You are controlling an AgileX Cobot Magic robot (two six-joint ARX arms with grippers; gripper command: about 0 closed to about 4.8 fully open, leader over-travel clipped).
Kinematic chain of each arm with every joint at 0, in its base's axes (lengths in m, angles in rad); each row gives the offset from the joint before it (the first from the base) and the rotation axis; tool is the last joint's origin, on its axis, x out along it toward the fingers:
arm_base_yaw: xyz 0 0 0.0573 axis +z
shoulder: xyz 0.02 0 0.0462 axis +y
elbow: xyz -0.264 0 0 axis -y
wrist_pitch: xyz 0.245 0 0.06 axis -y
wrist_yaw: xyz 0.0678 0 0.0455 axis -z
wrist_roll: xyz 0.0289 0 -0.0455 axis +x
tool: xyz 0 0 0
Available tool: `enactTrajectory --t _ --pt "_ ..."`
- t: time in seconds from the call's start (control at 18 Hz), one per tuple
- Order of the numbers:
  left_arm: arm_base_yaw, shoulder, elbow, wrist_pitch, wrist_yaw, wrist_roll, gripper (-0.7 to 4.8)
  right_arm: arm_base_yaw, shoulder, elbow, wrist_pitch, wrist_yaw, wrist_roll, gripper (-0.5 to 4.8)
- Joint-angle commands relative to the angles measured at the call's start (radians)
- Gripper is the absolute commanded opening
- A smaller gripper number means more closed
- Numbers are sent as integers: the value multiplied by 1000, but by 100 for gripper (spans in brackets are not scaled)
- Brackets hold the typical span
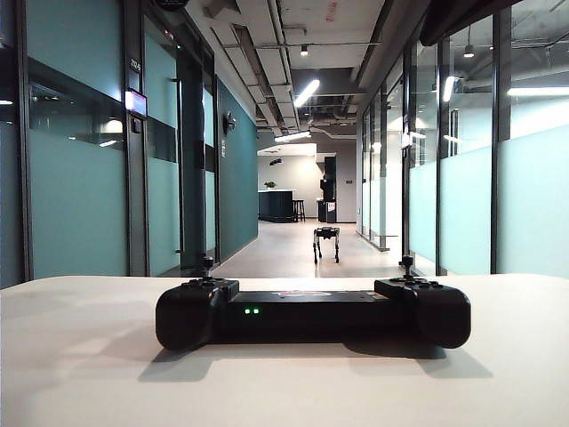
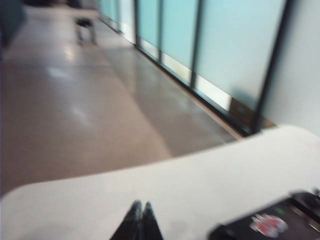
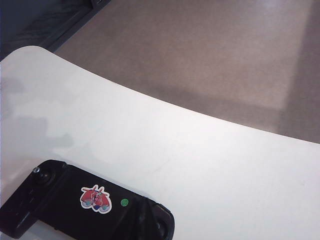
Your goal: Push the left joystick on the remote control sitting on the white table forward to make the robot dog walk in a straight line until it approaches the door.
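The remote control (image 1: 313, 311) sits beside my pressed-together left fingers (image 2: 140, 216); right fingers closed too. Nudging its left joystick (image 1: 206, 263) crooked could veer the robot dog (image 1: 326, 242).

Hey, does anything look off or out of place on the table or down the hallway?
Nothing stands out. The remote control lies flat and square on the white table, green lights on. The robot dog stands upright down the corridor. The left hand is shut above the table; the right hand is partly in view.
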Motion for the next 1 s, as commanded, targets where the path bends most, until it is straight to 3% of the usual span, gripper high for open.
enactTrajectory --t 0.06,0.22,0.56,0.72,1.0 --pt "2 -37 -11 44 -58 1 -5 1 -2 5 18 5 -2 -5" --pt "97 -148 -105 101 -58 -26 -5 1 -2 5 18 5 -2 -5" --pt "336 -271 -183 34 -55 -44 -5 1 -2 5 17 5 -2 -5" --pt "336 -271 -253 114 -55 -44 -5 1 -2 5 18 5 -2 -5" --pt "317 -271 -269 94 -66 10 -5 1 0 5 18 5 -2 -5"
